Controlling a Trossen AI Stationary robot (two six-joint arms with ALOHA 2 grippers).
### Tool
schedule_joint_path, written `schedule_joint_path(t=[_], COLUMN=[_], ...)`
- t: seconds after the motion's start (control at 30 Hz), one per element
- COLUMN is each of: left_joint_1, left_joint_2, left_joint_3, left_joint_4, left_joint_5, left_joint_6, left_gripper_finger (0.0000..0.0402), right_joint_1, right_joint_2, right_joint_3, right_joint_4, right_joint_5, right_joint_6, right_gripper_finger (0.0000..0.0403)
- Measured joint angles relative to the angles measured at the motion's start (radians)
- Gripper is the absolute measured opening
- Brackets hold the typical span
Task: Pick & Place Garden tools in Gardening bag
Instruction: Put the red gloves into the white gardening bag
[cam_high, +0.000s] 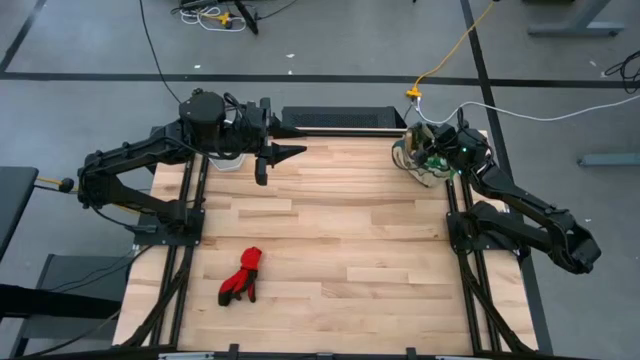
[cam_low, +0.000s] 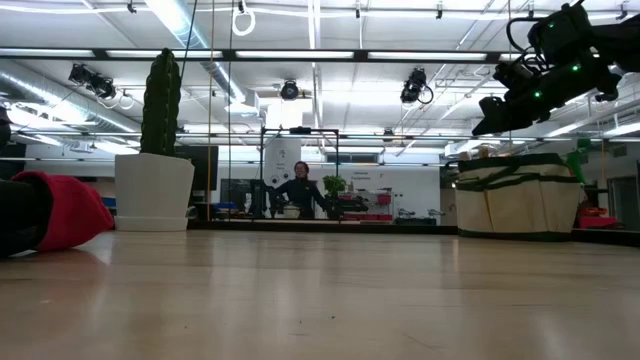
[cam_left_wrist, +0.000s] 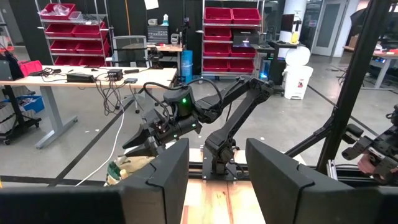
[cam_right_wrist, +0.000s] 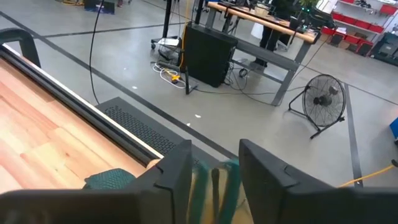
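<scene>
From above, we see the right gripper (cam_high: 432, 158) covering most of the gardening bag (cam_high: 412, 160), so we cannot make out what lies inside it. In the low view, the red gloves (cam_low: 55, 212) are cut off by the picture's edge. Between the right gripper's fingers (cam_right_wrist: 177, 168), we see only a blurred green shape that we cannot identify.

The table (cam_high: 330, 230) is pale wooden planking, smooth with a slight sheen. The red gloves (cam_high: 242, 276) look like soft matt cloth with dark parts. The gardening bag (cam_low: 518, 195) is beige woven fabric trimmed in dark green. The white pot (cam_low: 154, 192) looks smooth and matt.
</scene>
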Motion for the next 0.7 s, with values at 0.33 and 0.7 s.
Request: schedule_joint_path(t=[0.33, 0.7], left_joint_1=[0.0, 0.0], left_joint_2=[0.0, 0.0], left_joint_3=[0.0, 0.0], left_joint_4=[0.0, -0.004], left_joint_5=[0.0, 0.0], left_joint_6=[0.0, 0.001], left_gripper_finger=[0.0167, 0.0167], right_joint_1=[0.021, 0.106], right_joint_2=[0.0, 0.0], right_joint_3=[0.003, 0.173], right_joint_4=[0.09, -0.063], right_joint_5=[-0.108, -0.115], right_joint_6=[-0.057, -0.048], right_gripper_finger=[0.0161, 0.0194])
